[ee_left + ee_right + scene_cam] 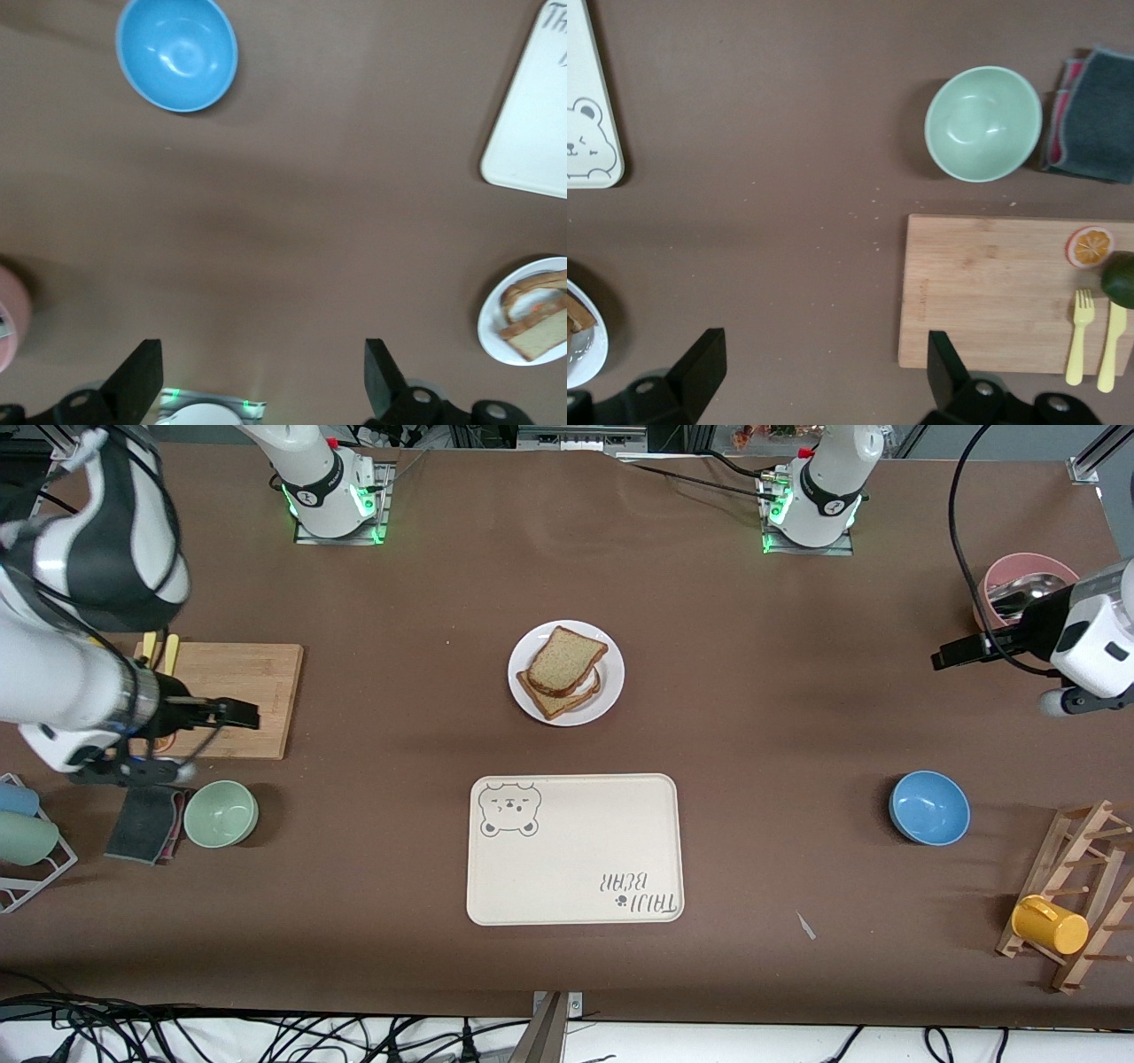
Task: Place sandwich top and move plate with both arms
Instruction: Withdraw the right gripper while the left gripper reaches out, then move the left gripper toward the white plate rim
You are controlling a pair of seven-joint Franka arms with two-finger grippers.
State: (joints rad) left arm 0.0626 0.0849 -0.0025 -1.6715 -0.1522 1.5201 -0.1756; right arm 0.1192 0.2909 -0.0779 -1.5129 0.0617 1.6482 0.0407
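From the front view, the sandwich top is already sitting on the stack, lying a little askew over the darker slice under it, all of it on the plate in the middle of the surface. So the step in hand, as I judge it, is moving the plate, and the cream tray nearer the camera looks the likely spot. The right end effector is hovering over the cutting board, fingers spread and grasping nothing. The left end effector is hanging near the pink bowl, equally released. To do this well, both should be coming in low from either end, pinching the rim at matching heights and lifting level so the stack is not sliding.

Switching to the left wrist view, the left end effector is showing two fingers spread wide over bare surface. The blue bowl is sitting empty. The plate is peeking in at the edge with its bread.

Now the right wrist view: the right end effector is likewise wide apart and holding nothing. The green bowl is empty too, beside a grey cloth. The board is carrying an orange slice, an avocado and a yellow fork.
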